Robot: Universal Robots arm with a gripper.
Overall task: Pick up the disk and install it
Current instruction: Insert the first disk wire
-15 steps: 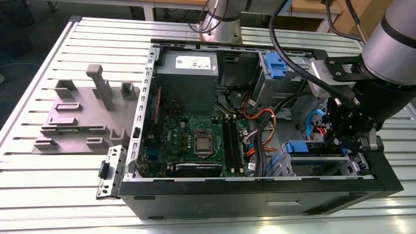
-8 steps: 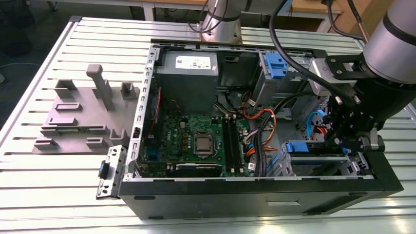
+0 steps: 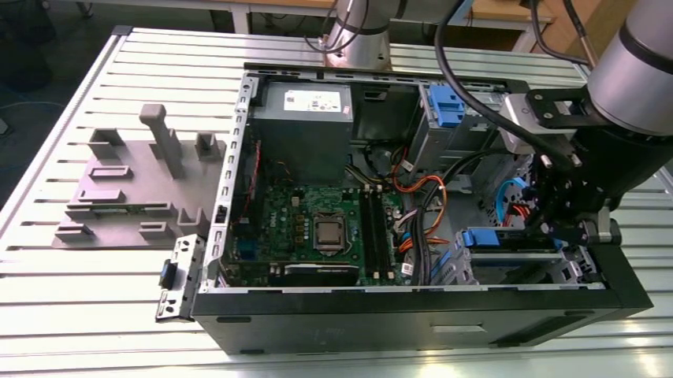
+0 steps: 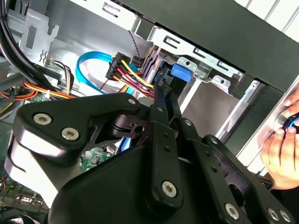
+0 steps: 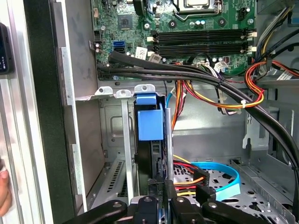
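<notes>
The gripper (image 5: 161, 198) had its fingers pinched close on the disk (image 5: 150, 126), held edge-up inside the computer case (image 3: 421, 303) at the drive cage (image 3: 515, 264), around four o'clock from the motherboard (image 3: 315, 228). A hand (image 4: 280, 154) was beside the case.

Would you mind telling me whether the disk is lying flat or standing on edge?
On edge: the disk stands upright in the case's drive bay.

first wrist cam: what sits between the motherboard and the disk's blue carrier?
In the first wrist view, a bundle of black cables crosses between the motherboard and the disk, followed by the drive cage's metal lip. Not bare.
</notes>
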